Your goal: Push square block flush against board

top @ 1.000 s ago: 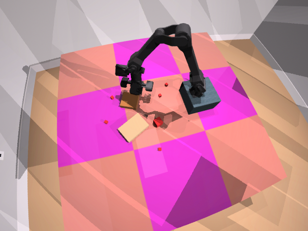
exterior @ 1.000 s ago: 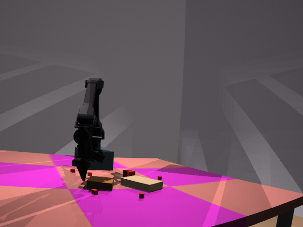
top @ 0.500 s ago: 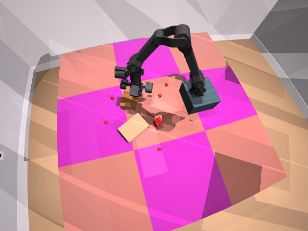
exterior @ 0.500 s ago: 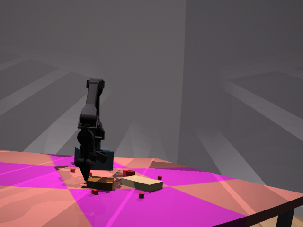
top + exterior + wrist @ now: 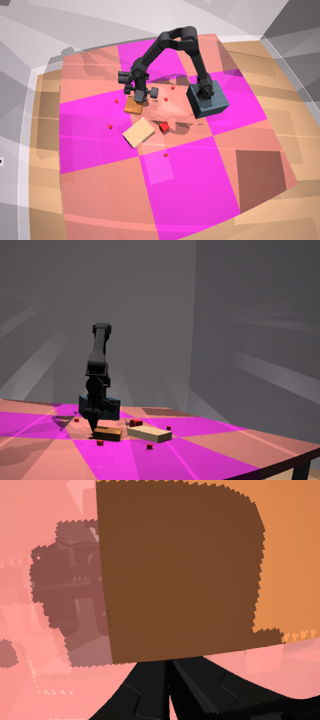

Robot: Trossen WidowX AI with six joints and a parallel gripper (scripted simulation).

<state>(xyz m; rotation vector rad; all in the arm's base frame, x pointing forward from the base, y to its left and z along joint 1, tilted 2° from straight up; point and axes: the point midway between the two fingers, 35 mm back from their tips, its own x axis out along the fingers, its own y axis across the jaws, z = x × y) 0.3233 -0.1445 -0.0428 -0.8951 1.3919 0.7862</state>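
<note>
The orange square block (image 5: pixel 133 106) (image 5: pixel 107 434) (image 5: pixel 180 575) lies flat on the table. The cream board (image 5: pixel 138 132) (image 5: pixel 147 432) lies flat, turned at an angle to it, with a gap between them. A corner of the board points towards the block. My gripper (image 5: pixel 93 430) (image 5: pixel 163 652) is shut and empty. Its tips are low, right beside the block's side that faces away from the board. In the wrist view they meet the block's edge; whether they touch it I cannot tell. In the top view the gripper body hides the tips and a corner of the block.
A larger red block (image 5: pixel 164 127) (image 5: pixel 136 423) lies close to the board's right end in the top view. Several small red cubes lie around, one (image 5: pixel 116 101) (image 5: pixel 100 442) near the orange block and another (image 5: pixel 110 126) (image 5: pixel 149 446) beyond the board. The arm stands on a dark blue box (image 5: pixel 217 99) (image 5: pixel 113 410).
</note>
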